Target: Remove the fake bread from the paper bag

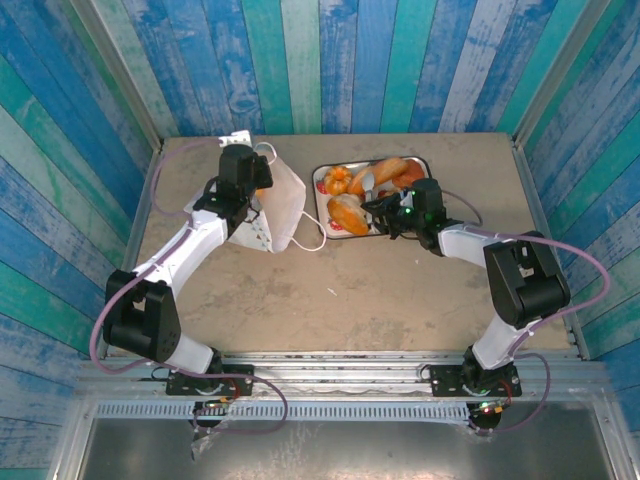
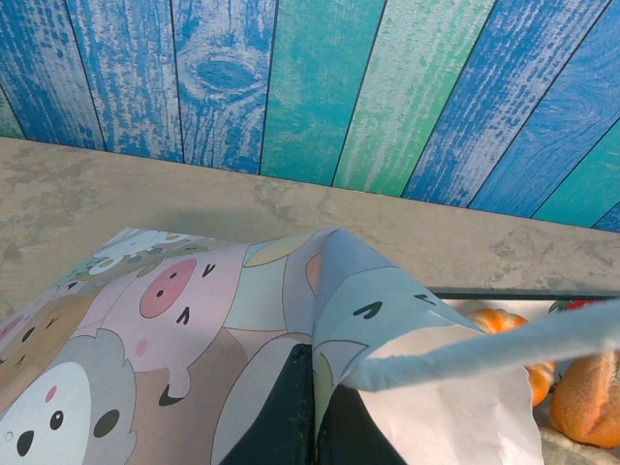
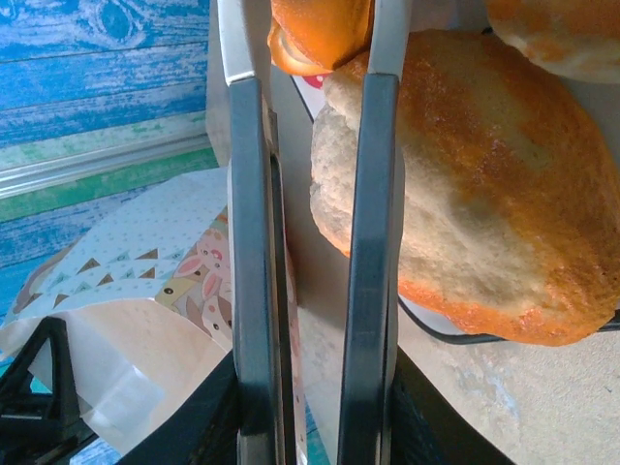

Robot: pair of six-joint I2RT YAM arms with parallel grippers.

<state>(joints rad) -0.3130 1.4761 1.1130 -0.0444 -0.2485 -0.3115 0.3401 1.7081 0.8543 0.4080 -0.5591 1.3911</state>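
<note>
The white paper bag [image 1: 278, 205] lies tilted on the table left of the tray, and its side shows cartoon animals [image 2: 194, 310]. My left gripper [image 1: 258, 175] is shut on a fold of the bag's paper [image 2: 315, 358], with a white cord handle [image 2: 484, 349] crossing just beside it. Several golden-orange pieces of fake bread [image 1: 390, 172] lie in the tray [image 1: 318, 170]. My right gripper [image 1: 378, 213] is at the tray's middle. Its narrow jaws [image 3: 312, 29] have an orange roll [image 3: 320, 34] between the tips. A large pale-and-orange bread [image 3: 484, 194] lies against the right finger.
The tray's dark rim [image 3: 455, 336] shows under the overhanging large bread. Bare beige table lies in front of the bag and tray [image 1: 340, 290]. Blue and green plank walls close in the back and both sides. The bag [image 3: 126, 262] lies left of my right fingers.
</note>
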